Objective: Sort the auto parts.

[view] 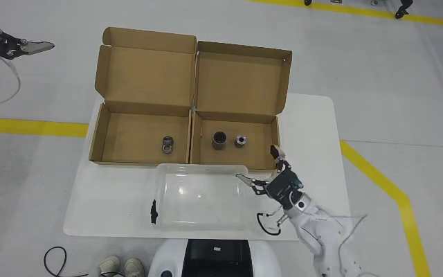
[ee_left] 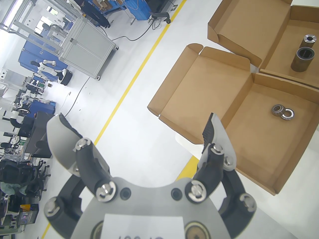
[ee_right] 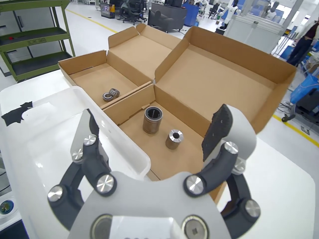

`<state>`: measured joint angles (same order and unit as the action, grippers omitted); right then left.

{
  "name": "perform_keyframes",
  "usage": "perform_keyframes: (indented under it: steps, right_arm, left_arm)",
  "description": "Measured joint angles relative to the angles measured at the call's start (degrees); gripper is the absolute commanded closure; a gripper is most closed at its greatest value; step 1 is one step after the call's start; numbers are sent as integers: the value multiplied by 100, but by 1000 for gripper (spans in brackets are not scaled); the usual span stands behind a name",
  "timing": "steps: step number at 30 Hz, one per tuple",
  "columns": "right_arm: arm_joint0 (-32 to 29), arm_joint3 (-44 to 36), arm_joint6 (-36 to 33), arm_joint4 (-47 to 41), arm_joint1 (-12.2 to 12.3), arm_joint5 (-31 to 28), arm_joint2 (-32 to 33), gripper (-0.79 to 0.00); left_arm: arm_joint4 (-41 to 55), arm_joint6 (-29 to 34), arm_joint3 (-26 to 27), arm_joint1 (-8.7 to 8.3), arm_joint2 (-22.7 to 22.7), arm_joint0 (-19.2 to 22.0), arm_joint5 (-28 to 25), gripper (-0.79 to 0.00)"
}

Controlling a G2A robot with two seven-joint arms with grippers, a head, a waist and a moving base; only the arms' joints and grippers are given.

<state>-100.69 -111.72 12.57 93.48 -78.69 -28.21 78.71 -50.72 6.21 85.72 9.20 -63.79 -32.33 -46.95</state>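
Two open cardboard boxes stand side by side at the back of the white table [view: 311, 131]. The left box [view: 118, 145] holds two small ring bearings [view: 167, 143] [ee_left: 282, 111] [ee_right: 111, 94]. In the right box [view: 263, 156] stand a dark cylinder sleeve [view: 219, 139] [ee_right: 152, 120] [ee_left: 302, 59] and a small bushing [view: 240, 140] [ee_right: 174, 139] [ee_left: 309, 41]. My right gripper [view: 257, 163] [ee_right: 155, 115] is open and holds nothing, hovering over the right box's front right corner. My left gripper [view: 28, 47] [ee_left: 135, 120] is open and holds nothing, out over the floor far to the left of the table.
A clear plastic bin [view: 201, 197] [ee_right: 74, 135] sits in front of the boxes with a strip of black tape [view: 153, 211] [ee_right: 17, 115] at its left end. Both box lids stand open toward the back. Bare tabletop lies right of the boxes.
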Motion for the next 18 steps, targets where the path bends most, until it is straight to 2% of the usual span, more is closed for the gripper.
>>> perform_keyframes:
  steps: [9, 18]
  right_arm:
    - [-1013, -246, 744, -213, 109, 449, 678, -785]
    - [-1951, -876, 945, -362, 179, 808, 1227, -785]
  left_arm:
    - [0, 0, 0, 0, 0, 0, 0, -785]
    - [0, 0, 0, 0, 0, 0, 0, -785]
